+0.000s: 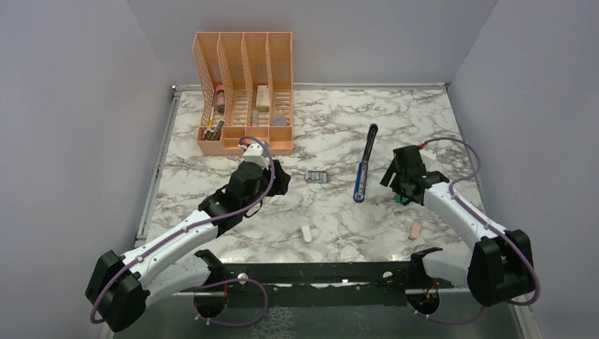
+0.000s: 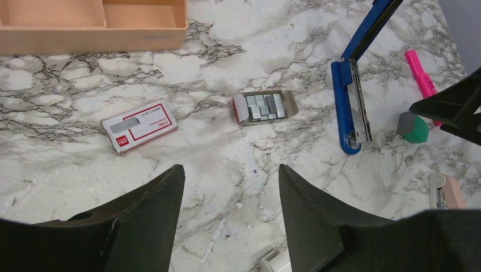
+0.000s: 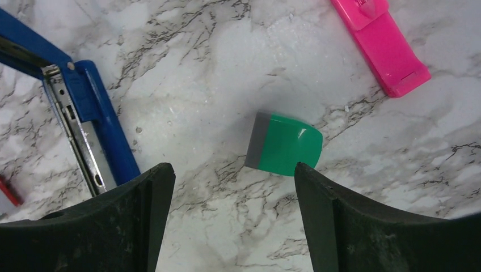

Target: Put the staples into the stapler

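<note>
Mid-desk, the staples sit in an open tray, with the stapler swung open toward the right edge. Left gripper and right gripper both gape, holding nothing. The left arm hides the box sleeve from the overhead camera.

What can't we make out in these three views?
- Staple box: hidden under the left tool in the top view; label print too small in the left wrist view.
- Stapler: upper arm cut off by the top edge, left wrist view; by the left edge, right wrist view.
- Highlighter: far end cut off by the top edge, right wrist view.
- Organizer contents: too small, top view.
</note>
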`<state>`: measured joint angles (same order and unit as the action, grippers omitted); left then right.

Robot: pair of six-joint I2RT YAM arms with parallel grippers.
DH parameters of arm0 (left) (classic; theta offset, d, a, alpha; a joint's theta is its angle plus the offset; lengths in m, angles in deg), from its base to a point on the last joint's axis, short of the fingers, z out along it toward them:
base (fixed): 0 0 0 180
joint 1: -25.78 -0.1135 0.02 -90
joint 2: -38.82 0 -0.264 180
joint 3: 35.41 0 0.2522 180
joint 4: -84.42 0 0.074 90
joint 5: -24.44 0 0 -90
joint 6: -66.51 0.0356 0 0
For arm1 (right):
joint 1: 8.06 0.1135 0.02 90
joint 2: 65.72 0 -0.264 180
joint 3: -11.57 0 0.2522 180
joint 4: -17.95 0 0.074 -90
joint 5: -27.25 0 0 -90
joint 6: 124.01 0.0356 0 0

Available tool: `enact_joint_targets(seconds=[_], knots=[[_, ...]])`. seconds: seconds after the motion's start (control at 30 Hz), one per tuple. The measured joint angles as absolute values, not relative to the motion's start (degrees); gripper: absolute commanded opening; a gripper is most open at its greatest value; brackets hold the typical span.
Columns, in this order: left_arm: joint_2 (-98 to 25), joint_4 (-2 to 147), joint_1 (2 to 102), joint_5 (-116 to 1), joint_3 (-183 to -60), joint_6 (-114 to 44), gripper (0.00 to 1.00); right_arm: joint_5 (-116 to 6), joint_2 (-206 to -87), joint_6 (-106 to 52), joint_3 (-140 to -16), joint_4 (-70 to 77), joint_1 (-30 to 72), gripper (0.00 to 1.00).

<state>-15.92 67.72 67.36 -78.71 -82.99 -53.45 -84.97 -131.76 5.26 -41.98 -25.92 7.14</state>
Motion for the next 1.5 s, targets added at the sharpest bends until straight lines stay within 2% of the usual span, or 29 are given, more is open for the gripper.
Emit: enact_joint_targets(seconds=[0.2, 0.5, 0.77, 0.87, 0.93, 1.03, 1.1, 1.27, 1.5], knots=[[-16.83, 67.72, 67.36, -78.66, -82.99, -53.65, 0.63, -84.97, -135.61, 7.68, -41.98, -25.28, 6.46, 0.83], [-17.80, 67.72, 67.36, -77.44, -82.97, -54.35, 0.66, -86.15, -130.43, 9.06, -41.96, -27.69, 5.30, 0.82], [-24.42, 63.81, 68.92, -68.00, -83.01, -59.55, 0.69, -82.47, -129.23, 7.29, -42.00, -29.94, 4.97, 0.77], [-28.35, 60.38, 73.18, -66.73, -82.93, -63.31, 0.68, -78.63, -127.85, 4.73, -42.05, -29.76, 4.97, 0.69], [-29.16, 59.24, 75.43, -66.44, -82.27, -65.75, 0.66, -74.32, -127.04, 1.82, -42.09, -29.04, 4.97, 0.64], [-28.72, 57.67, 76.43, -66.86, -80.87, -69.12, 0.54, -67.92, -126.52, -1.74, -42.20, -28.21, 5.41, 0.64], [-27.79, 57.49, 76.43, -67.43, -79.95, -70.69, 0.52, -67.57, -126.85, -2.85, -42.88, -28.95, 8.95, 0.64], [-25.82, 57.54, 76.43, -69.04, -78.75, -73.08, 0.47, -69.49, -128.42, -0.95, -46.48, -29.37, 25.83, 0.65], [-24.33, 57.67, 76.41, -71.47, -77.29, -75.85, 0.46, -73.69, -136.14, 6.72, -50.33, -29.24, 47.64, 0.69]])
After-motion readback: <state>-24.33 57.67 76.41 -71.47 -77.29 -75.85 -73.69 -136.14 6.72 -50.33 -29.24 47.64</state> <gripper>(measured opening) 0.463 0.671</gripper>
